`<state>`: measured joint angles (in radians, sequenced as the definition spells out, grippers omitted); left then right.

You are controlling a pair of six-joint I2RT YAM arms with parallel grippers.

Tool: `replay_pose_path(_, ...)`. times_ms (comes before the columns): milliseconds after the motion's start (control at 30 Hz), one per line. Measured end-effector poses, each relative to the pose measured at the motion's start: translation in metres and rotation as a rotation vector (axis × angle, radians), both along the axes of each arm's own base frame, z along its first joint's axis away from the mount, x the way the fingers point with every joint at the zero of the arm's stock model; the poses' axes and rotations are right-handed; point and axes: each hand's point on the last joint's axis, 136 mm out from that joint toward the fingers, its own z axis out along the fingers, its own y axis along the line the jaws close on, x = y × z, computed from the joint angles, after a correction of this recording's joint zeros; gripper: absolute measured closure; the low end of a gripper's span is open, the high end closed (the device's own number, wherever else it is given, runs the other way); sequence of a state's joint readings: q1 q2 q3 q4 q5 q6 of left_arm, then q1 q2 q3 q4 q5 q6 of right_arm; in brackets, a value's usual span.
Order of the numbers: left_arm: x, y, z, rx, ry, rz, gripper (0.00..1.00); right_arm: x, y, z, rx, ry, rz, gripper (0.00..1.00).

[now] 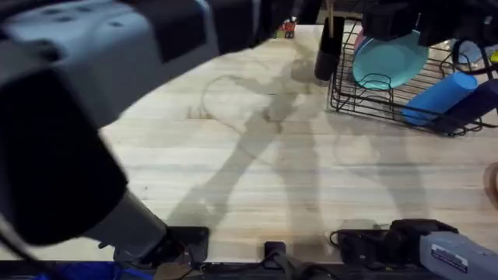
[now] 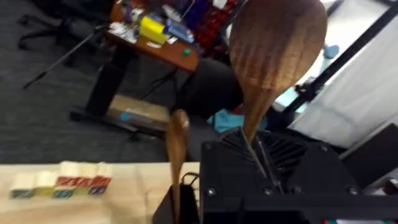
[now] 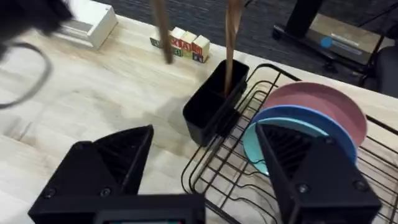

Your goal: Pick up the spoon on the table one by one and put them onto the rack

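Observation:
My left gripper is shut on the slim handle of a wooden spoon, whose brown round bowl points away from it, up over the table's far edge. A second spoon stands in the rack's black utensil holder just beside it. In the right wrist view the held spoon's handle hangs in the air left of the holder, and the standing spoon rises out of it. My right gripper is open and empty, high above the rack. My left arm looms large under the overhead camera.
The rack holds a pink plate, a blue plate and a blue cylinder. Small lettered blocks and a white box lie at the table's far edge. The pale wooden table stretches bare in the middle.

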<state>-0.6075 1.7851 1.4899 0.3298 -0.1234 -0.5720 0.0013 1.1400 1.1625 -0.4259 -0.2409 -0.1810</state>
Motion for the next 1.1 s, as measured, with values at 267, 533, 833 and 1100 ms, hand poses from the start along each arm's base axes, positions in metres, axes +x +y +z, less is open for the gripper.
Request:
replay_pose_path(267,0.010,-0.050,-0.053,-0.006,-0.009,-0.058,0.957,0.000,0.000,0.000,-0.034,-0.011,0.019,0.005)
replay_pose_path(533,0.026,-0.061,-0.130,0.075,0.102,-0.055,0.958,0.003,0.000,0.005,-0.051,-0.041,0.026,0.006)
replay_pose_path(833,0.024,-0.059,-0.161,0.169,0.183,-0.058,0.958,0.003,0.000,0.006,-0.051,-0.046,0.026,0.006)
replay_pose_path(1100,0.013,-0.058,-0.195,0.259,0.296,-0.094,0.914,0.003,0.000,0.006,-0.051,-0.046,0.026,0.006)
